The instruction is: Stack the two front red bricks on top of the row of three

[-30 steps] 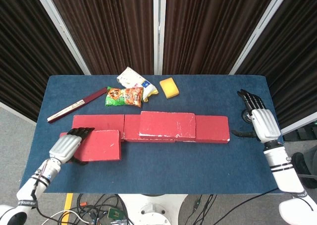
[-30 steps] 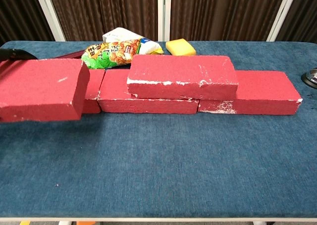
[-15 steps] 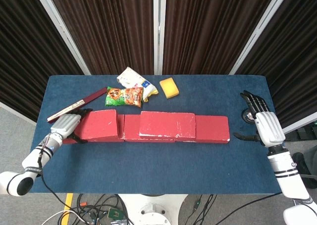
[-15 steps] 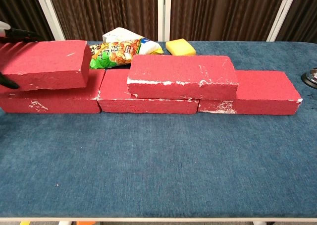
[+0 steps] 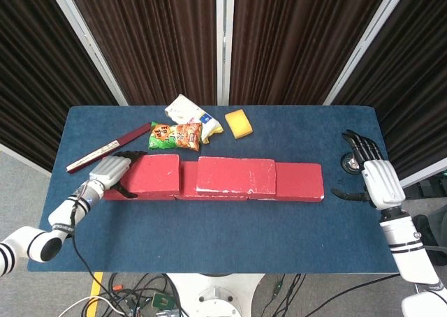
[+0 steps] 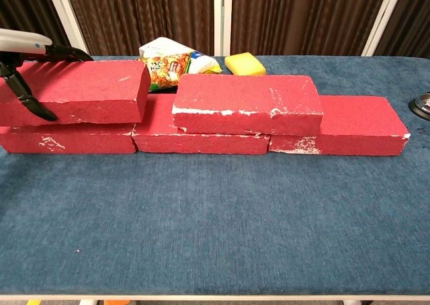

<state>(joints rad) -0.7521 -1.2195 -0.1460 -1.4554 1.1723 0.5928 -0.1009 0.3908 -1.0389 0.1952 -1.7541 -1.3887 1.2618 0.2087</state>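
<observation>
A row of three red bricks (image 6: 201, 136) lies across the blue table (image 5: 223, 226). One red brick (image 5: 236, 175) (image 6: 247, 103) rests on top of the row, over its middle. My left hand (image 5: 108, 172) (image 6: 27, 63) grips the left end of a second red brick (image 5: 154, 174) (image 6: 80, 91), which sits on top of the row's left end, a small gap from the stacked brick. My right hand (image 5: 374, 174) hovers open at the table's right edge, away from the bricks.
Behind the row lie a green snack bag (image 5: 176, 136) (image 6: 164, 70), a white packet (image 5: 188, 112), a yellow sponge (image 5: 239, 123) (image 6: 245, 63) and a dark red stick (image 5: 108, 147). A small round metal object (image 5: 348, 163) (image 6: 422, 105) sits by my right hand.
My left hand carried the front-left brick, already held above the table, back onto the row's left end, then slid it right toward the stacked brick. The right hand barely shifted.
</observation>
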